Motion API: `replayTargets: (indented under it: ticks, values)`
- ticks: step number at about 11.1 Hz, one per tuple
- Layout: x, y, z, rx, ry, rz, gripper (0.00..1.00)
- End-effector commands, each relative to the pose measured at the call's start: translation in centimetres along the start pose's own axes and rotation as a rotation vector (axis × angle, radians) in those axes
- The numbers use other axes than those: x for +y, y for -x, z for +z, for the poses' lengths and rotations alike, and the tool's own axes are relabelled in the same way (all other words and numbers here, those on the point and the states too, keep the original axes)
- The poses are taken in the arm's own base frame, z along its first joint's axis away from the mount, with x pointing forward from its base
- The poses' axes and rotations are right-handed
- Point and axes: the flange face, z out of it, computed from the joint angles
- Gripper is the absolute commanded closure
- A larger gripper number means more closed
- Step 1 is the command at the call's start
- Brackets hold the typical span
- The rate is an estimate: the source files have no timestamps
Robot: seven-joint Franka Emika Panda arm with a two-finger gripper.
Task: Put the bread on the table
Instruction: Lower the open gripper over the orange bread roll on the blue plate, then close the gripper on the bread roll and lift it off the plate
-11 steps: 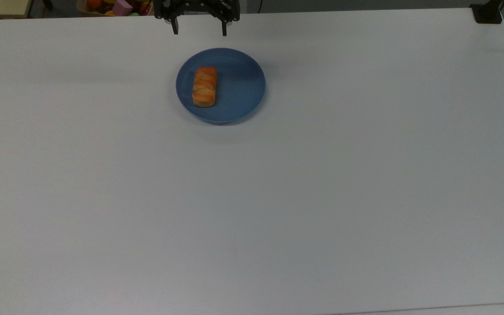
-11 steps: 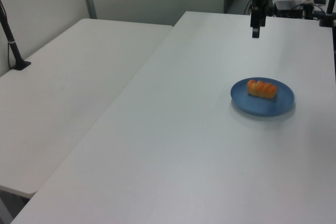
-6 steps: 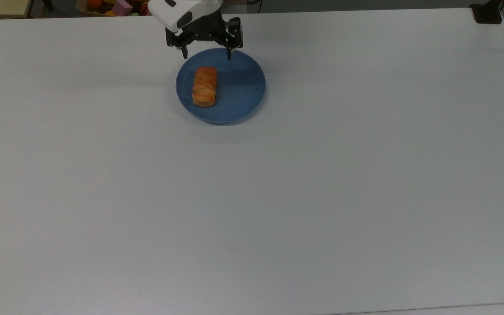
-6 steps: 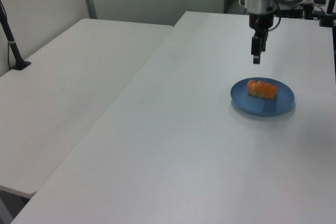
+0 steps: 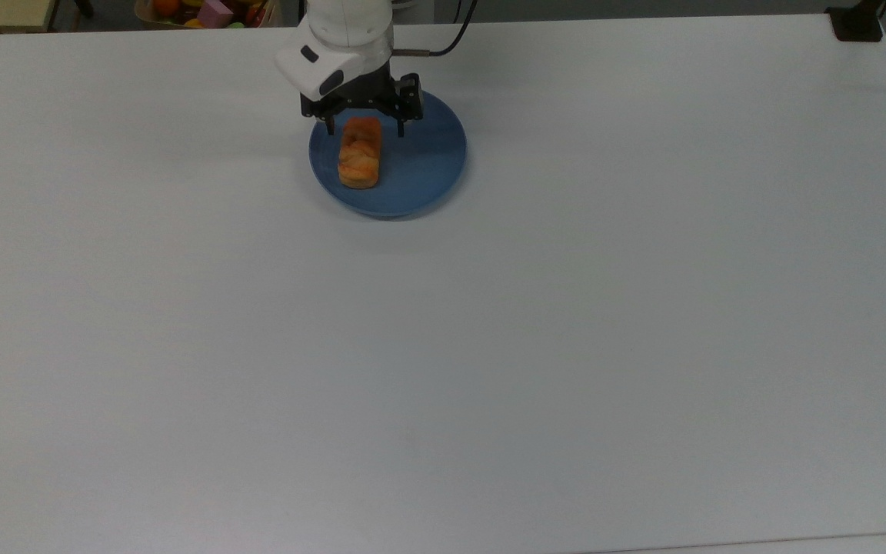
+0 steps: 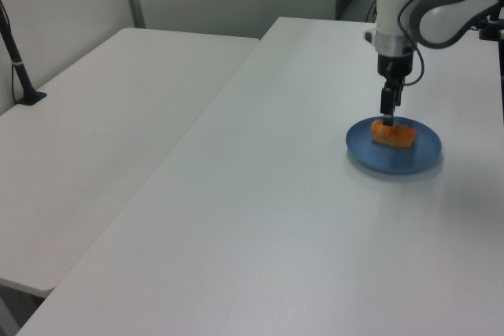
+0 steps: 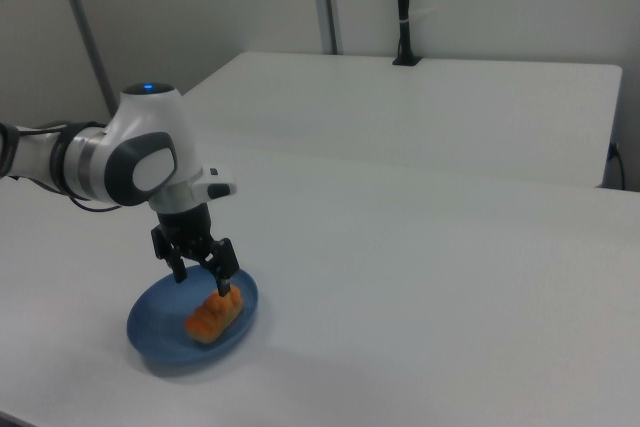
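Top view: a robot gripper (image 5: 364,129) poised over bread (image 5: 359,152) on a blue plate (image 5: 428,165).

The fingers are spread apart, one on each side of the loaf's far end, not clamped on it. The bread lies on the plate's left half in the top view. The plate sits on the white table (image 5: 489,346).

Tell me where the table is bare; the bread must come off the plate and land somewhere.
The table is bare from the plate out to the top view's left, right and bottom edges. The one crowded patch is the plate, where the bread lies with the open gripper at its far end.
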Motion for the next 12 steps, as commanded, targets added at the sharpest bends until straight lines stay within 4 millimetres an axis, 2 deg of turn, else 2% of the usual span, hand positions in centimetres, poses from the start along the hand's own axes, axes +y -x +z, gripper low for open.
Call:
replayTargets:
  ticks: [1,3,6,7,10,11,12]
  values:
    - [0.4,-0.2,1.6,0.014,0.012,0.0,0.03]
    - [1.1,-0.5,3.4,0.009,0.011,0.012,0.04]
    - [1.7,-0.7,4.5,0.001,0.011,0.024,0.12]
    - [1.8,-0.7,5.0,-0.007,0.011,0.024,0.18]
    - [1.6,-0.7,4.9,-0.011,0.011,0.021,0.45]
    - [1.5,-0.6,5.0,-0.016,0.011,0.019,0.56]
    - [1.4,-0.6,4.9,-0.017,0.011,0.018,0.72]
